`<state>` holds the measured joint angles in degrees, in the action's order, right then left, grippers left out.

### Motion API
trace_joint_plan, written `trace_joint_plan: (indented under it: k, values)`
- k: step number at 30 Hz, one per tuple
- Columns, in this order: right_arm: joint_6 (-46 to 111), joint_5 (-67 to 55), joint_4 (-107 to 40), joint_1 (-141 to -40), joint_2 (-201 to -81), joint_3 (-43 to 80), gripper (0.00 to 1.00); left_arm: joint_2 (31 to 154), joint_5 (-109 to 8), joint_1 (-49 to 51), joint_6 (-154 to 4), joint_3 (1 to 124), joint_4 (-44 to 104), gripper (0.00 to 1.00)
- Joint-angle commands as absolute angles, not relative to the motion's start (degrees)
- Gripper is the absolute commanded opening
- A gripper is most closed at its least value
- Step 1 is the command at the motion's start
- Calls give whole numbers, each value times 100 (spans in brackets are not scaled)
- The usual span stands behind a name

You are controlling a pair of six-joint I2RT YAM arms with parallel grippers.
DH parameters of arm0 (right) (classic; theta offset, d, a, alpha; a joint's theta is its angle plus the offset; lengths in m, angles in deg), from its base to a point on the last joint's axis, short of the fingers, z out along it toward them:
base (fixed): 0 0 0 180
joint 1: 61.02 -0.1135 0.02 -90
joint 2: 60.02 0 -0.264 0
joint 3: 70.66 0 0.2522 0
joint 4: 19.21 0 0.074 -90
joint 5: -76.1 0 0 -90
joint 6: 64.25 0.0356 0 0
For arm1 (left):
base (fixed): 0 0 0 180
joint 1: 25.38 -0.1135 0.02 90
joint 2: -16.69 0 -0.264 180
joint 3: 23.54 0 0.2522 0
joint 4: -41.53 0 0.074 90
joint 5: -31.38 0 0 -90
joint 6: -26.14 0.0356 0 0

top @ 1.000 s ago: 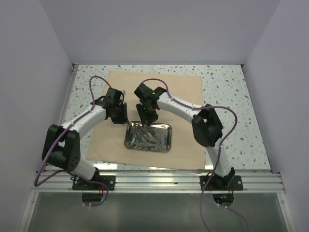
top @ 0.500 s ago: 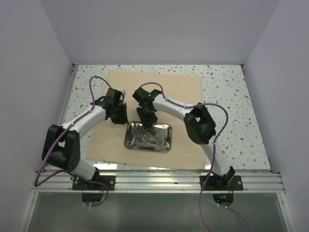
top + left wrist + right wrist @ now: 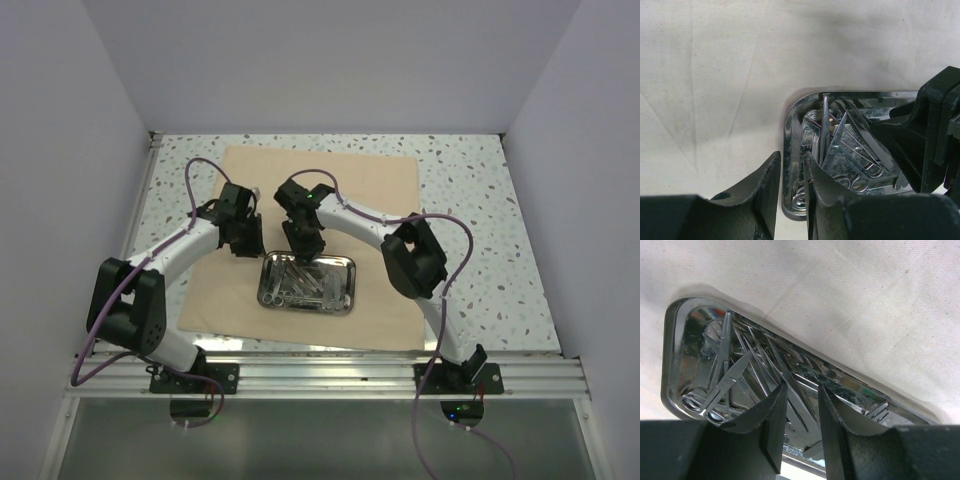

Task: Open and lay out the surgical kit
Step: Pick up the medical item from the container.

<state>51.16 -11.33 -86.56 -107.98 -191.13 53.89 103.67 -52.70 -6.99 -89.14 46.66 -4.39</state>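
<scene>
The beige cloth wrap (image 3: 380, 190) is already open and lies flat on the surface. The steel tray (image 3: 352, 285) stands on it, toward 6 o'clock from the cloth's middle, with all the instruments (image 3: 298, 285) heaped inside. So I judge that the laying-out step is in hand.

The left gripper (image 3: 248, 248) is at the tray's 10 o'clock corner. Its fingers stand on either side of the rim with only a narrow gap, and I cannot tell if they press it. The right gripper (image 3: 802, 390) hangs over the tray's 12 o'clock edge, opened a little and holding nothing.

The next move probably calls for the right gripper to go down, close on one thin instrument and lift it without dragging the others.
</scene>
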Motion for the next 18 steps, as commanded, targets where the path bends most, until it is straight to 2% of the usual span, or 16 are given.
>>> trace_joint_plan:
  k: [1, 18]
  values:
    - [5001, -1021, -8694, -10866, -19124, 5464, 35, 10221, -5308, -710, -8794, 4638, -273, 28]
    - [4975, -1091, -8729, -11121, -19054, 5235, 34, 10221, -5317, -710, -8803, 4585, -246, 26]
